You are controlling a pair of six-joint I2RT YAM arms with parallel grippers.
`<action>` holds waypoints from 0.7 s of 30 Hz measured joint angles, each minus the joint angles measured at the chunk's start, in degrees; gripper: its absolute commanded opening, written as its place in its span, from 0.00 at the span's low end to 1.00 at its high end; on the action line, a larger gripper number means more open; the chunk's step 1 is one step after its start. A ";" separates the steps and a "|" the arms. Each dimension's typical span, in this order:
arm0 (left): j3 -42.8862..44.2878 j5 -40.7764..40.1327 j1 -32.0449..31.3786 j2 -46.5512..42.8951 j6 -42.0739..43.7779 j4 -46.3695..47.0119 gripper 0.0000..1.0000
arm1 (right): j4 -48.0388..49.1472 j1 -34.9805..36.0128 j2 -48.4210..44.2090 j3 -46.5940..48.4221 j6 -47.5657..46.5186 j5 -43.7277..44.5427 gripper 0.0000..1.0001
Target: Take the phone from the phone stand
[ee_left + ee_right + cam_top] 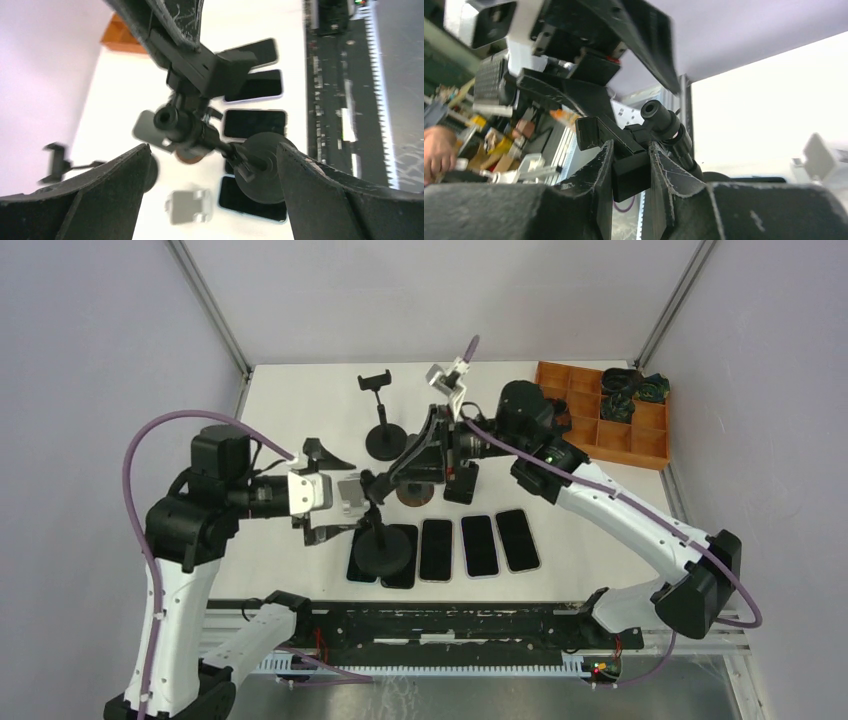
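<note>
left gripper [212,150] jaws gape around the phone stand [262,172], right gripper [630,150] jaws pinch its half-hidden cradle [629,175]; phones [480,545] crowd 6 o'clock.

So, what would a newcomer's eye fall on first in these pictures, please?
The two arms meeting mid-table over the black phone stand: the right gripper is shut on its top piece, while the left gripper is open, facing its stem. Next, the row of dark phones lying flat at the near edge, and the orange tray far right.
</note>
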 measured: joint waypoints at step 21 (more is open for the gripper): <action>16.79 -21.86 0.00 14.69 -22.84 2.01 1.00 | -0.48 -30.32 -1.90 4.11 1.36 20.44 0.00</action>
